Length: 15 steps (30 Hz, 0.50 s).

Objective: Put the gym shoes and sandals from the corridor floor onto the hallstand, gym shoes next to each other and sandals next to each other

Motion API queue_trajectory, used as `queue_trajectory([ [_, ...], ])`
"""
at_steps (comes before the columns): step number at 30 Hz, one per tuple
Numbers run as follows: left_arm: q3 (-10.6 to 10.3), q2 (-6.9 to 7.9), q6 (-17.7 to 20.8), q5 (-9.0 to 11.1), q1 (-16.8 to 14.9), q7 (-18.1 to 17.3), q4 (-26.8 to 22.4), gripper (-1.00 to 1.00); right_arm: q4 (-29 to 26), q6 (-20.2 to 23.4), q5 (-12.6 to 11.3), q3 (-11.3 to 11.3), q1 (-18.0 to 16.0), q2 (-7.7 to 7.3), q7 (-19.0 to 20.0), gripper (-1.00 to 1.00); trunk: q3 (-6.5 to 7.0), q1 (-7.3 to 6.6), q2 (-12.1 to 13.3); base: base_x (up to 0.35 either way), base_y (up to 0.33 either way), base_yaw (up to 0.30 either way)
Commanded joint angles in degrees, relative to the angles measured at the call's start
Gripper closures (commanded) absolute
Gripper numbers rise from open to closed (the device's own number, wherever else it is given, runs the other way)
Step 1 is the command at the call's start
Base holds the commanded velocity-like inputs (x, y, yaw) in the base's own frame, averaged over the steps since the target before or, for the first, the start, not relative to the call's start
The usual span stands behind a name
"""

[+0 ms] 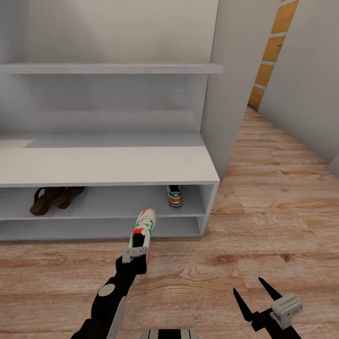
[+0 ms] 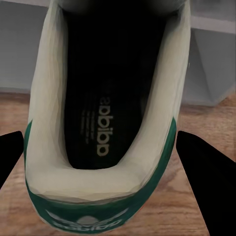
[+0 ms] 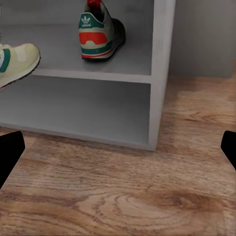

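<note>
My left gripper is shut on the heel of a white gym shoe with green trim. It holds the shoe above the corridor floor, toe toward the hallstand. In the left wrist view the shoe's opening lies between the two dark fingers. The other gym shoe stands on the upper tier at the right end, heel outward. In the right wrist view this shoe stands deeper in than the held shoe's toe. Both brown sandals lie together on the same tier at the left. My right gripper hangs open over the floor.
The hallstand's lower tier sits just above the floor. A white wall panel rises at the rack's right end. The wooden floor runs on to the right past it toward an orange-panelled wall.
</note>
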Motion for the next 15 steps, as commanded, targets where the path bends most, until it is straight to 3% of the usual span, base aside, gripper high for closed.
queue_trajectory([
  [1,-0.01,0.0,0.03,0.61,-0.47,0.72,0.46,1.0,0.0,0.0,0.03,0.11,0.0,0.01,0.0,-1.0,0.0,0.0,0.0,0.0,0.0,0.0],
  [8,-0.08,0.0,0.11,2.97,-2.73,3.1,3.31,1.0,0.02,-0.02,0.18,1.18,0.0,0.0,0.0,-1.0,0.0,0.0,0.0,0.0,0.0,0.0],
  [15,-0.09,0.0,0.13,3.58,-3.5,3.75,4.13,1.0,0.02,-0.01,0.26,1.58,0.0,0.02,0.0,-1.0,0.0,0.0,0.0,0.0,0.0,0.0],
])
